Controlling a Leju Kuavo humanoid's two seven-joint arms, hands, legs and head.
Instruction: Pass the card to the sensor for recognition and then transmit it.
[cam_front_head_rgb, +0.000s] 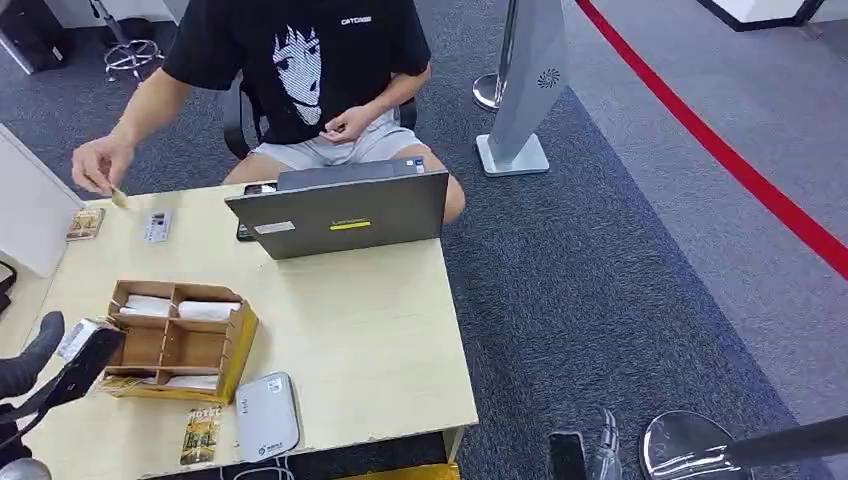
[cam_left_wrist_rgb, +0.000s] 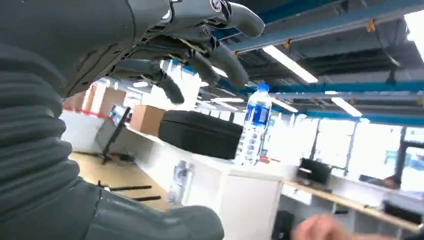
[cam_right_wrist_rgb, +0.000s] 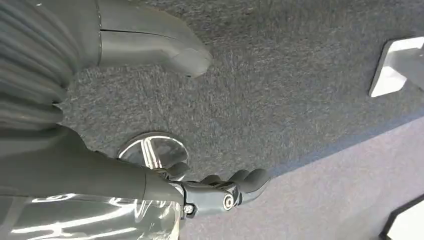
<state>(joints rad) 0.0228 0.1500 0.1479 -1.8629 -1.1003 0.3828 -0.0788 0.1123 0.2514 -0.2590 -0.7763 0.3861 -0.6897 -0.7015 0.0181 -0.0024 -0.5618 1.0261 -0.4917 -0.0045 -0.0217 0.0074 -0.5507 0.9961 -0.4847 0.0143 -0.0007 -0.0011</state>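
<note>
The left hand (cam_front_head_rgb: 40, 372) is raised, loosely curled and empty beside the box (cam_front_head_rgb: 180, 340); the card (cam_front_head_rgb: 201, 437) lies just past it, touching the sensor (cam_front_head_rgb: 266, 416); reach across low, pinch the card's edge; the right hand (cam_right_wrist_rgb: 220, 187), loosely curled and empty, hangs over carpet.

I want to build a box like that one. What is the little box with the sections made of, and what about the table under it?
The box looks like thin, unpainted brown cardboard or light wood: matte, with flat slotted dividers and pale cut edges. I can't tell which. The table seems to be pale wood-look board with a smooth, slightly shiny top, probably laminate rather than solid wood.
</note>
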